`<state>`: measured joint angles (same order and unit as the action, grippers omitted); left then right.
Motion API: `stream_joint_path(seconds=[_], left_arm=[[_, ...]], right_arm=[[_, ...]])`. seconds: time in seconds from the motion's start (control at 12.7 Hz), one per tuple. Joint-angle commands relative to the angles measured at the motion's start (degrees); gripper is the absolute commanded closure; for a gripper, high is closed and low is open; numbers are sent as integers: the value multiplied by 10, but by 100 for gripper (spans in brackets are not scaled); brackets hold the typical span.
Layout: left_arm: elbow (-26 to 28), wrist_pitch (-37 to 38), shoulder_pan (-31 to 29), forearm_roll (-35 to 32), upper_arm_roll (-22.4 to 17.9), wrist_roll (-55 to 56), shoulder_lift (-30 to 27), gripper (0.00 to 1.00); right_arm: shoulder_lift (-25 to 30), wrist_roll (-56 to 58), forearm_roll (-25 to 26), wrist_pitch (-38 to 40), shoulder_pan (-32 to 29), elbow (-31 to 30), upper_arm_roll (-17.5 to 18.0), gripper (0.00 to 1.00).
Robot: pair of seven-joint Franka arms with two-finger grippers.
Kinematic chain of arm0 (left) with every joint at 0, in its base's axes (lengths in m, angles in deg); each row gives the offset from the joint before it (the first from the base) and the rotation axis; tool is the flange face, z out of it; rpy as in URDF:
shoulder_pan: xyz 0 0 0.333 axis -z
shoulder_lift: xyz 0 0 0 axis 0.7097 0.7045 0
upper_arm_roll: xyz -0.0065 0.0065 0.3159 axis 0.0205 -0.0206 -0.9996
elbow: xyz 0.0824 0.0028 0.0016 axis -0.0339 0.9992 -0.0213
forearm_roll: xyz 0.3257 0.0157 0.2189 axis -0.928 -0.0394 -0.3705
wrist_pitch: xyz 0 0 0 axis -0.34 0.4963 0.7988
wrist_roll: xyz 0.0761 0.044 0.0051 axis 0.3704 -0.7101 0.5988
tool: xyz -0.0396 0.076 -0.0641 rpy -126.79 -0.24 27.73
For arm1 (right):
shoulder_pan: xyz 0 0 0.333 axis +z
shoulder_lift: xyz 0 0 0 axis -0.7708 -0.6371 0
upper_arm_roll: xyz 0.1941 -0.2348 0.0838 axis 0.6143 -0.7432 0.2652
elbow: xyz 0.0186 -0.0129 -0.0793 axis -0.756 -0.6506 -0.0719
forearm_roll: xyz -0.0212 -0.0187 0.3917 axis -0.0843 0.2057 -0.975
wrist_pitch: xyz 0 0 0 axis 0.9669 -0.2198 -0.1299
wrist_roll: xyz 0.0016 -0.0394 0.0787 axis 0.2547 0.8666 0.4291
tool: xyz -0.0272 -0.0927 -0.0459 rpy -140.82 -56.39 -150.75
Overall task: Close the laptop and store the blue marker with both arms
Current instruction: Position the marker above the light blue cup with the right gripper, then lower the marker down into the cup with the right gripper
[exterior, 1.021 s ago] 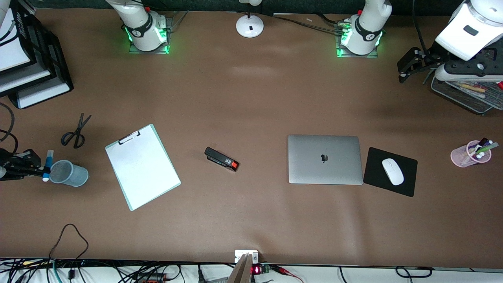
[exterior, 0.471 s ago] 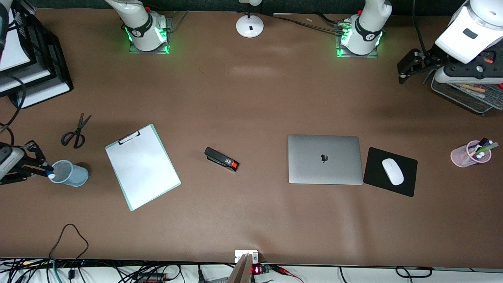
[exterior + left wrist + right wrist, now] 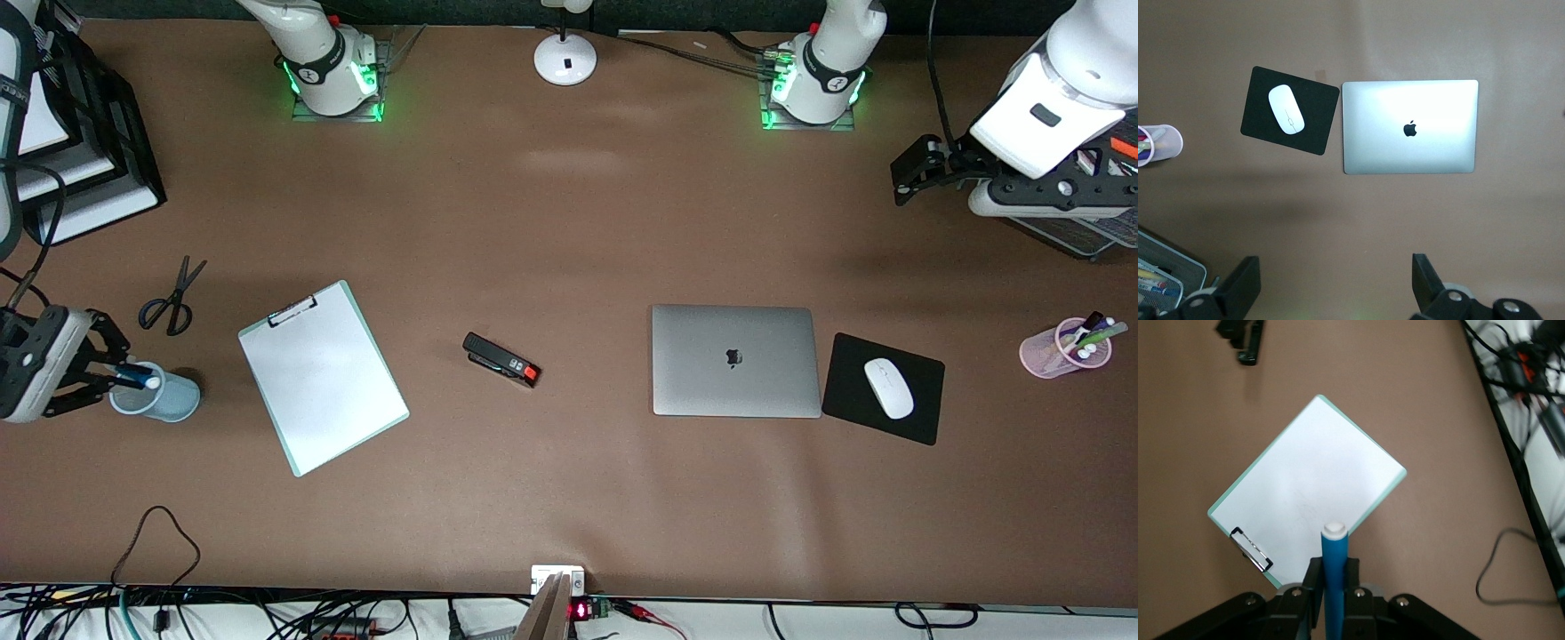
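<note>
The laptop [image 3: 735,360] is lying shut and flat, lid logo up, just beside the mouse pad [image 3: 884,388]; that half of the task looks done. The step in hand appears to be storing the marker [image 3: 133,375] in the blue cup [image 3: 157,397].

The right gripper [image 3: 114,374] is hanging over the cup, at the right arm's end of the table, with the clipboard [image 3: 322,376] near the cup toward the laptop. Its jaws are clamping the marker, as the right wrist view confirms: the blue barrel [image 3: 1335,587] is running out between the fingers with its pale end [image 3: 1335,531] leading. In the front view the marker is pointing steeply down, high above the cup, pale end over the opening.

To do this step well:
- Keep the marker near upright so the pale end points down into the cup.
- Centre it over the opening, clear of the rim [image 3: 116,398].
- Lower before releasing; the cup looks light and could tip if knocked.

The right gripper is pointing nearly straight down at the table.

The left arm is waiting. The left gripper [image 3: 909,167] is hanging over bare table beside the mesh tray [image 3: 1071,236], well apart from the laptop, jaws spread wide and empty.
</note>
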<state>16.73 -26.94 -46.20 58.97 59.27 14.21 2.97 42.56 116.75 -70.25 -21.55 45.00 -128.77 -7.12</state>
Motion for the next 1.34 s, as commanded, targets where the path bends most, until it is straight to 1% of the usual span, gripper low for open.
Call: stream_joint_path(seconds=[0.0, 0.16, 0.24, 0.39, 0.63, 0.79, 1.02, 1.1, 1.26], left_arm=[[-17, 11, -2, -17, 2, 4, 8, 0], [-17, 11, -2, -24, 2, 4, 9, 0], [-16, 11, -2, -24, 2, 4, 9, 0], [-16, 11, -3, -24, 2, 4, 10, 0], [-16, 11, -3, -25, 2, 4, 15, 0], [-16, 11, -3, -33, 2, 3, 17, 0], [-16, 12, 1, -36, 3, 4, 17, 0], [-16, 14, 2, -36, 4, 4, 17, 0], [-16, 18, 3, -36, 4, 4, 17, 0]], right_arm=[[2, 71, -26, 21, -12, -1, 9, 100], [2, 120, -26, 16, -13, 4, 9, 100], [-4, 137, -31, 17, -13, 17, 9, 100], [-12, 164, -83, 20, -34, 21, 9, 100], [-29, 219, -119, 20, -56, 22, 9, 100], [-44, 250, -151, 23, -82, 23, 10, 100], [-56, 282, -165, 31, -106, 23, 10, 100], [-68, 293, -182, 37, -119, 25, 10, 100], [-92, 295, -204, 76, -138, 53, 10, 100]])
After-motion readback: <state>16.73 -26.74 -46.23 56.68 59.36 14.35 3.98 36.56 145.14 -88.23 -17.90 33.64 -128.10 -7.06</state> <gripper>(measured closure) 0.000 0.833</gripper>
